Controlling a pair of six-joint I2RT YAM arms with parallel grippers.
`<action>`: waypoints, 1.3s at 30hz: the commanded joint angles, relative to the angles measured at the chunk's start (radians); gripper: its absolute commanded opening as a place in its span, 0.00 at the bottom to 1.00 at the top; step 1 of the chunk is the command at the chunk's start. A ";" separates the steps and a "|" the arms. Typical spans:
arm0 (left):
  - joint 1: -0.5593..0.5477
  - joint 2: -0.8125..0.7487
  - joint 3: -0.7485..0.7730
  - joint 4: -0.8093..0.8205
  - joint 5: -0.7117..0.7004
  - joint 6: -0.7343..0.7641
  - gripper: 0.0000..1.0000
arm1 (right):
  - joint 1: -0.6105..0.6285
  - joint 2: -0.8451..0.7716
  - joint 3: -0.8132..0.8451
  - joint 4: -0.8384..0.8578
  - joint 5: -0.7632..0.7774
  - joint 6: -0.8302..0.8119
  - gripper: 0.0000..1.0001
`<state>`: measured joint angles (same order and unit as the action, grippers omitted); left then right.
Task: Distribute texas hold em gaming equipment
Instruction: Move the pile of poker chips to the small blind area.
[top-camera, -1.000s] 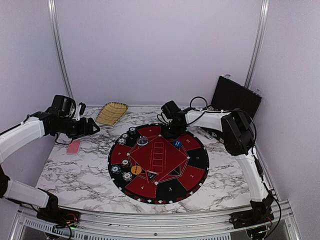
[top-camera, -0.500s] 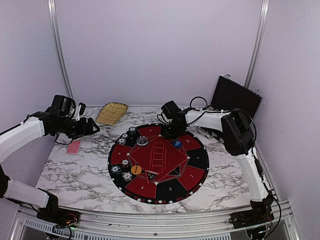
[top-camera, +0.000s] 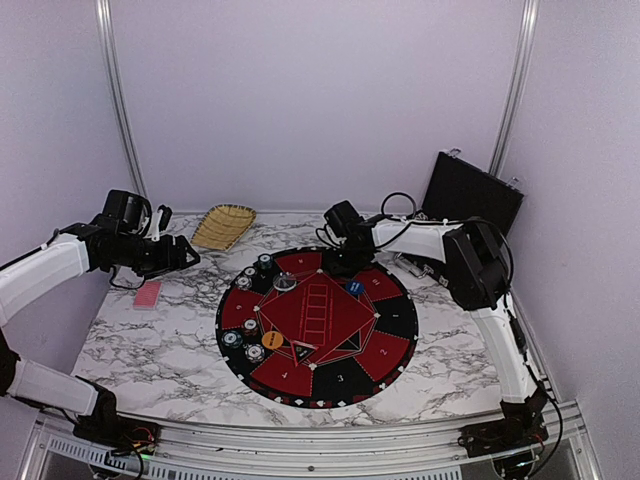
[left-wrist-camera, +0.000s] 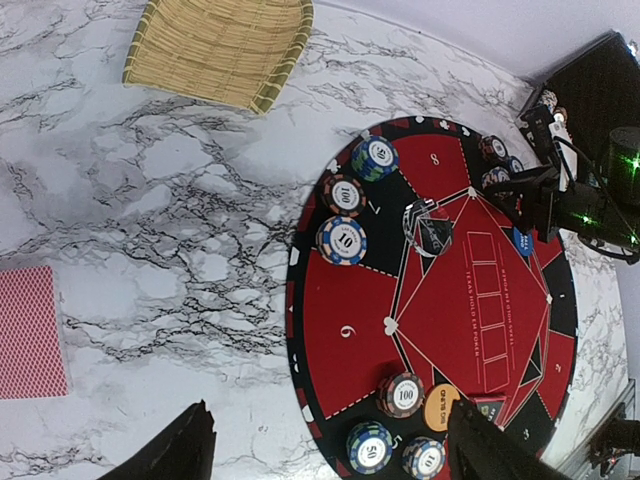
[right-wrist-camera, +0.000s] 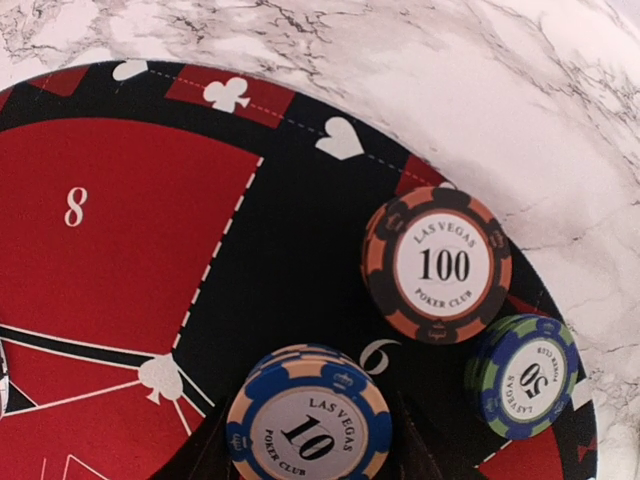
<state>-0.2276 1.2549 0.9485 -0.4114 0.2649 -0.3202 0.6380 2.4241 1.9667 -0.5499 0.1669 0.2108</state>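
The round red-and-black mat (top-camera: 340, 378) lies mid-table. My right gripper (top-camera: 344, 264) is low over its far edge. In the right wrist view its fingers hug both sides of a blue "10" chip stack (right-wrist-camera: 308, 420) standing on the mat (right-wrist-camera: 120, 220). An orange "100" stack (right-wrist-camera: 437, 265) and a green-blue "50" stack (right-wrist-camera: 522, 375) stand beside it. My left gripper (top-camera: 186, 255) hovers open and empty left of the mat (left-wrist-camera: 350, 300). More chip stacks stand at the mat's left (left-wrist-camera: 345, 195) and near left (left-wrist-camera: 402, 395). An orange disc (left-wrist-camera: 441, 408), a clear disc (left-wrist-camera: 428, 230) and a blue disc (left-wrist-camera: 522, 240) lie on the mat. A pink-red card (top-camera: 148, 294) lies on the marble.
A woven yellow basket (top-camera: 224, 225) sits at the back left. An open black case (top-camera: 470, 195) stands at the back right with cables in front of it. Marble table (top-camera: 150, 350) surrounds the mat.
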 joint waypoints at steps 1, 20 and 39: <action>0.005 0.000 -0.010 0.020 0.015 0.018 0.82 | -0.013 0.003 -0.012 -0.067 0.012 -0.005 0.51; 0.005 0.004 -0.011 0.020 0.019 0.016 0.81 | 0.032 -0.078 -0.118 -0.048 -0.015 0.030 0.58; 0.005 0.004 -0.013 0.022 0.020 0.010 0.81 | 0.046 -0.185 -0.159 -0.005 -0.021 0.039 0.58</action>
<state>-0.2276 1.2564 0.9485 -0.4114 0.2729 -0.3206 0.6735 2.3070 1.7977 -0.5415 0.1410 0.2470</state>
